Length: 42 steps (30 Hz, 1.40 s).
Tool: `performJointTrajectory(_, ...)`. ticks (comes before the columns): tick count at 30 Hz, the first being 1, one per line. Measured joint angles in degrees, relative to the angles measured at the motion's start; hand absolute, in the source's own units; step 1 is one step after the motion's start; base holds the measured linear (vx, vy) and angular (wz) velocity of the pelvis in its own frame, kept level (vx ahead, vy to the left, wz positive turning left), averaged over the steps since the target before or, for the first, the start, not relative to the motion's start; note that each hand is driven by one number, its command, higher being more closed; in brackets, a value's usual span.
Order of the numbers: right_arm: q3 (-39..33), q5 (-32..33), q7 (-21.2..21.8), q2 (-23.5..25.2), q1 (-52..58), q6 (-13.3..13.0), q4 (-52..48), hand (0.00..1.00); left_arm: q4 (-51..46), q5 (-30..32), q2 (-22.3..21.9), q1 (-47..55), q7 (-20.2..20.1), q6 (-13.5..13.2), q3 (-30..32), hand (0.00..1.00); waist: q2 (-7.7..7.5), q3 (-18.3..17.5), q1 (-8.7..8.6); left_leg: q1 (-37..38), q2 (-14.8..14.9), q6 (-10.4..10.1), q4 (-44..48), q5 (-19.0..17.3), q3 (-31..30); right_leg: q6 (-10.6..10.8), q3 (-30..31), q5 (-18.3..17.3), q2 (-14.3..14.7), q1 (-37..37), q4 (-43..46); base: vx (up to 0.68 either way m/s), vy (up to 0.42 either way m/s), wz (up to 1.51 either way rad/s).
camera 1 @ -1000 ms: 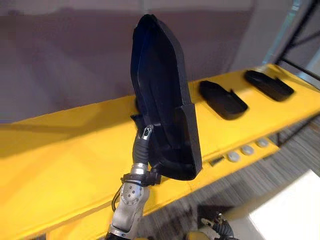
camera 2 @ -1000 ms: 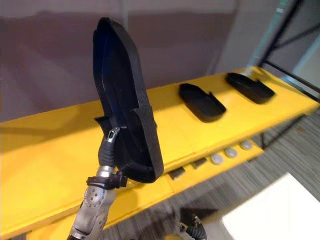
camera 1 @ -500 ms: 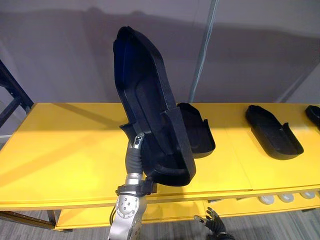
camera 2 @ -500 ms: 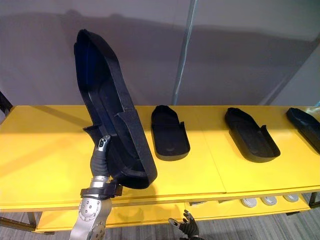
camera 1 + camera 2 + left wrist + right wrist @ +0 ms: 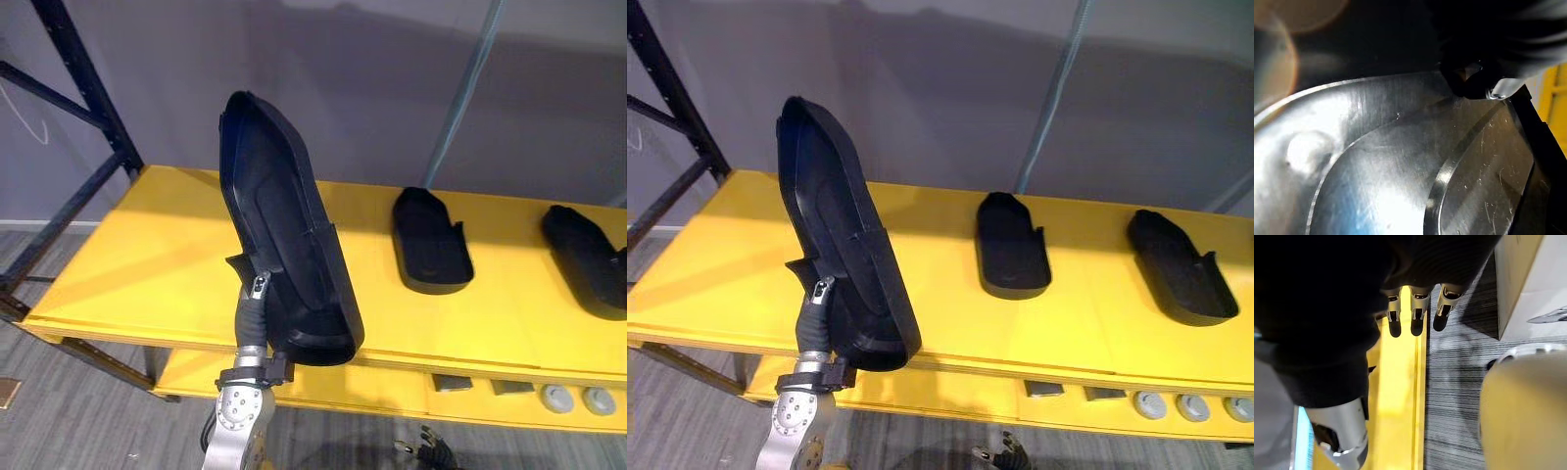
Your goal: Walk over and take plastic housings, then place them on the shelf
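Note:
My left hand is shut on a long black plastic housing and holds it upright, hollow side toward me, in front of the yellow shelf. Its thumb lies over the housing's side tab. In the left wrist view a dark fingertip presses on the housing's glossy wall. Two more black housings lie flat on the shelf to the right. My right hand hangs low by the shelf's front edge with straight fingers and holds nothing; it also shows as the right hand.
A black rack frame rises at the shelf's left end, and a grey pole stands behind it. Small round silver parts lie on the lower shelf. A white box sits on the grey carpet to my right.
The camera has swung to the left: the shelf and its housings shifted right and the black rack frame came into view. The held housing stays upright in my left hand.

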Motion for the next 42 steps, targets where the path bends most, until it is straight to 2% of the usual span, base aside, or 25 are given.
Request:
performJointTrajectory(1,-1.3,0.0,-0.1,1.1,-0.6,0.2,0.9,0.00,1.7,0.0,1.2,-1.5,-0.1,0.1,-0.4,1.00,-1.88,0.2,-0.25,0.2,-3.4,-2.5,-0.9,1.1,0.2,0.4,-0.1,1.7,-3.0,0.3,-1.6,0.04,0.425,0.24)
performJointTrajectory(2,-1.4,0.0,0.0,1.9,-0.5,0.1,0.9,0.00,2.3,0.0,1.9,-2.0,0.0,0.1,-0.3,1.00,-2.65,0.2,-0.33,-0.1,-4.7,-2.0,-0.8,1.0,0.3,0.1,0.0,3.1,-4.1,0.6,-2.6,0.04,0.479,0.38)
performJointTrajectory(3,-1.8,0.1,0.0,3.2,-0.5,0.1,1.1,0.00,3.5,-0.1,3.0,-3.2,0.0,0.2,-0.1,1.00,-3.45,0.1,-0.67,-1.9,-6.6,-0.5,1.7,0.0,-0.5,0.5,-0.4,6.0,-5.7,1.1,-3.9,0.04,0.398,0.41)
performJointTrajectory(5,-1.7,0.0,0.0,3.7,-1.7,0.1,1.9,0.00,3.6,-0.1,3.7,-4.9,0.0,0.1,-0.2,1.00,-2.80,0.7,-0.52,-5.6,-7.0,1.4,9.0,-3.5,-1.1,0.7,-0.2,9.4,-6.5,1.1,-3.7,0.03,0.455,0.19)
performJointTrajectory(6,-1.5,0.0,0.2,4.3,-2.2,0.2,1.9,0.00,3.7,0.0,4.1,-5.5,0.1,0.1,-0.1,1.00,-2.33,1.1,0.39,-6.0,-6.4,2.0,12.1,-5.5,-0.3,0.6,2.0,10.4,-6.4,0.5,-2.8,0.00,0.372,-0.28)
performJointTrajectory(7,-1.1,0.0,0.2,4.5,-2.5,0.2,1.9,0.00,3.7,0.0,4.4,-5.6,0.1,0.1,-0.1,1.00,-2.23,1.1,0.74,-6.0,-6.2,2.2,13.1,-6.4,0.5,0.2,3.1,10.7,-6.5,-0.2,-1.9,-0.03,0.347,-0.55)
performJointTrajectory(8,-0.4,-0.2,0.7,4.6,-2.9,0.2,1.6,0.00,3.9,0.1,4.7,-5.5,0.0,0.1,-0.2,1.00,-2.12,1.1,0.82,-5.7,-5.9,2.9,13.2,-7.3,2.0,-1.1,5.2,11.6,-6.5,-2.2,0.2,-0.05,0.288,-0.64)
performJointTrajectory(10,-0.4,-0.8,1.2,4.6,-3.3,0.2,1.4,0.00,6.0,0.7,4.6,-5.6,-0.1,0.1,-0.3,1.00,-1.70,1.4,0.50,-3.8,-6.0,3.7,10.8,-7.1,3.8,0.1,10.8,6.0,-4.4,-6.4,8.2,-0.06,0.187,-0.47)
performJointTrajectory(11,-0.6,-0.8,1.2,4.4,-2.8,0.2,1.4,0.00,8.1,1.2,4.4,-5.6,-0.1,0.4,-0.5,1.00,-1.74,1.4,-0.26,-1.8,-6.5,4.4,8.5,-6.4,4.3,0.5,13.9,-0.1,-0.8,-7.5,13.6,-0.04,0.033,-0.13)
performJointTrajectory(12,-0.6,-0.7,1.2,4.3,-2.7,0.2,1.4,0.00,8.9,1.7,4.2,-5.5,-0.1,0.6,-0.5,1.00,-1.73,1.4,-0.32,-0.7,-7.0,4.7,7.2,-6.1,4.8,0.0,14.5,-2.7,1.0,-7.8,15.3,-0.03,-0.015,-0.14)
performJointTrajectory(13,-0.5,-0.6,1.2,3.9,-2.5,0.2,1.2,0.00,9.5,2.3,3.8,-5.3,-0.2,0.7,-0.6,1.00,-1.66,1.4,-0.56,0.5,-8.1,4.7,5.1,-5.2,5.5,-1.6,14.6,-6.2,3.9,-7.9,15.6,-0.02,-0.053,-0.12)
performJointTrajectory(14,-0.5,-0.4,1.2,3.5,-2.4,0.2,1.2,0.00,9.5,2.8,3.3,-5.4,-0.3,0.7,-0.8,1.00,-1.91,1.1,-1.02,0.4,-9.3,4.3,4.0,-4.8,5.6,-4.5,13.6,-8.2,4.1,-6.9,12.7,0.00,-0.060,-0.05)
performJointTrajectory(15,-0.6,-0.1,1.2,3.4,-2.6,0.2,1.1,0.00,9.8,2.9,3.0,-5.7,-0.4,0.7,-0.7,1.00,-1.52,1.3,-1.49,0.3,-9.6,4.2,3.9,-4.4,5.3,-3.8,13.6,-8.5,4.2,-6.3,11.0,0.03,-0.064,0.14)
performJointTrajectory(16,-0.7,0.6,1.2,3.3,-2.7,0.2,0.7,0.00,10.6,3.7,2.5,-6.0,-0.7,0.8,-0.7,1.00,-0.68,1.5,-2.04,0.3,-9.8,3.6,2.9,-3.2,4.8,-4.3,13.1,-8.0,4.5,-6.0,10.2,0.05,-0.052,0.17)
performJointTrajectory(18,-0.7,0.8,1.2,3.3,-2.6,0.2,0.4,0.00,11.0,4.4,2.5,-6.1,-1.0,1.4,-0.5,1.00,-0.71,1.5,-2.28,1.5,-9.8,3.2,1.2,-2.1,4.4,-4.4,12.8,-7.8,4.9,-5.1,9.8,0.09,-0.090,0.12)
performJointTrajectory(21,-1.8,1.6,1.2,3.3,-1.8,0.2,0.4,0.00,11.4,6.0,3.1,-6.2,-0.9,1.8,1.0,1.00,-0.68,1.1,-2.27,5.7,-9.8,2.2,-4.3,0.2,3.9,-5.6,11.8,-7.0,5.9,-1.2,6.2,0.12,-0.086,0.11)
performJointTrajectory(25,-1.8,1.5,1.2,3.2,-1.4,0.2,0.5,0.00,12.3,6.8,4.4,-6.4,0.1,2.4,3.4,1.00,-0.60,0.1,-2.27,8.8,-9.5,1.5,-10.3,3.0,3.9,-6.8,11.8,-5.7,7.2,0.1,4.5,0.09,-0.052,0.03)
performJointTrajectory(28,-1.8,1.5,1.2,3.1,-1.1,0.2,0.6,0.00,13.8,9.1,6.2,-8.1,1.2,3.6,5.0,1.00,-0.41,-0.2,-2.24,10.7,-8.5,1.1,-12.9,4.4,3.9,-7.5,11.8,-4.4,8.5,0.9,3.9,0.04,-0.046,0.02)
performJointTrajectory(35,-3.1,1.5,2.0,2.3,-0.6,0.2,0.7,0.00,21.6,15.2,9.4,-18.3,3.4,7.2,10.2,1.00,1.30,-1.4,-2.37,12.0,-8.1,0.8,-16.8,7.6,5.3,-8.1,12.2,-0.5,9.3,2.1,-1.2,-0.03,-0.014,-0.09)
performJointTrajectory(42,-4.2,1.5,2.9,1.6,-0.4,0.2,0.5,0.00,29.0,17.7,12.9,-26.9,5.1,10.4,14.1,1.00,1.92,-1.2,-3.19,12.0,-8.3,0.7,-18.4,8.9,6.6,-7.5,13.7,0.4,9.5,1.4,-3.1,-0.11,-0.010,-0.13)
